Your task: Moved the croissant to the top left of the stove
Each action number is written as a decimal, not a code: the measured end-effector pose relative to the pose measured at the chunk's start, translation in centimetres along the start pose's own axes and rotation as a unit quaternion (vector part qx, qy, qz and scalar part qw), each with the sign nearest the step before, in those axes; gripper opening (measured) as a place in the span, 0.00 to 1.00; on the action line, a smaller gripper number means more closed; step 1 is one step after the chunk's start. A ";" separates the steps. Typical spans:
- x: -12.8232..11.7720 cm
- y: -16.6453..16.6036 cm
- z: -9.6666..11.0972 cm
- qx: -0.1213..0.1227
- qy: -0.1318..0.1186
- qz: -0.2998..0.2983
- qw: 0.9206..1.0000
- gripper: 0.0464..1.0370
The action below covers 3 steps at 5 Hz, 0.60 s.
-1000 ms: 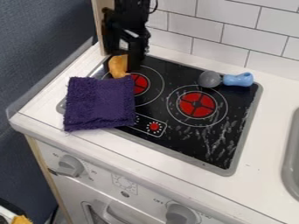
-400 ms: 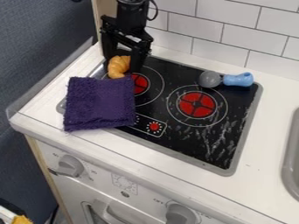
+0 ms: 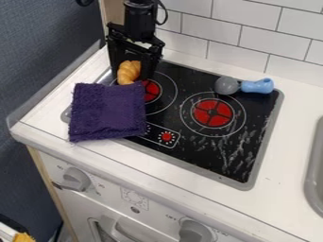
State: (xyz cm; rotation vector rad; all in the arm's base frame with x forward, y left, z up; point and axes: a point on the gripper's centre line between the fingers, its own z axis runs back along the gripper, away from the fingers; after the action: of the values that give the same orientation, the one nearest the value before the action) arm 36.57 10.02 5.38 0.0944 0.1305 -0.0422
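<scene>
With its two fingers parted and one on either side of the croissant (image 3: 129,72), the tool (image 3: 131,75) hangs at the far left corner of the stove (image 3: 211,147), let go rather than clenched; whether either finger still brushes the croissant, I cannot tell. The croissant sits on the stove's far left part, just beside the left burner (image 3: 150,90), its near end right against the edge of a purple cloth (image 3: 107,112).

That cloth is the main obstacle. It lies over the near left part of the stove, hides some of the stove's left rim and some of the control panel (image 3: 166,137), and spills onto the white tabletop (image 3: 277,160) in front. It closes off the side of the croissant nearest the stove's front. Behind the stove rises a white tiled wall (image 3: 252,38), and a pale wooden post (image 3: 112,16) stands past its far left corner, close to the tool.

At the stove's far right corner lies a toy with a round grey head (image 3: 226,85) and a light blue handle (image 3: 257,86), well apart from the croissant. The right burner (image 3: 213,113) is bare, nearer the stove's middle. Off to the right of the stove is the grey rim of a sink (image 3: 314,177); below its front edge, two knobs (image 3: 76,179) stick out from a pale oven front (image 3: 135,217).
</scene>
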 end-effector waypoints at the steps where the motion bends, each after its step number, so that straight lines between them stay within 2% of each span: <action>1: 0.0 0.0 0.0 0.002 0.000 -0.005 1.000 0.65; 2: 0.0 0.2 0.0 0.007 0.001 -0.004 1.000 0.59; 3: -0.2 0.0 -0.1 0.020 0.003 -0.011 1.000 0.59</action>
State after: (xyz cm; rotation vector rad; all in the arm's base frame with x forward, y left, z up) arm 36.33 10.00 5.30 0.1333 0.1372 -0.0673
